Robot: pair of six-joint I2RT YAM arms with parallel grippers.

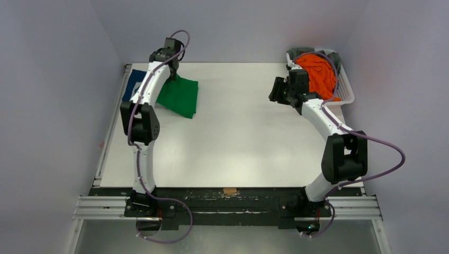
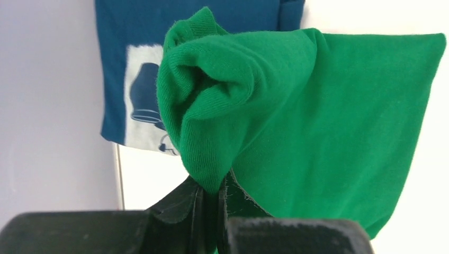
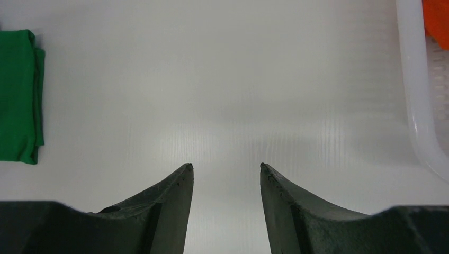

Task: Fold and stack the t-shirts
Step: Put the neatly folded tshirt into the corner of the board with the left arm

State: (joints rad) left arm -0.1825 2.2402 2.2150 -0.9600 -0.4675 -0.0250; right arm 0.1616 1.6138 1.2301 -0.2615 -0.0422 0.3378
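Green cloth is bunched between the fingers of the left pincer [image 2: 210,186], which is closed tight on a gathered fold of the green t-shirt [image 2: 328,106]. From that pinch the shirt spreads away towards 1 o'clock in the left wrist view, with a rumpled ridge rising at 12. In the top view it is a folded, near-square panel lying tilted at the far left of the tabletop [image 1: 238,137], one corner pointing to about 5 o'clock; no clear long axis shows. The navy t-shirt [image 2: 132,58] lies flat just beyond, at 9 o'clock from the pincer, its long side running 12 to 6. The wrist view shows its white print, while the top view hides most of it behind the arm. The right pincer [image 3: 226,170] hovers over bare tabletop, fingers apart and holding nothing. At its 2 o'clock is the white basket [image 3: 418,111] with the orange t-shirt [image 3: 437,16] heaped inside; the top view shows most of the heap.
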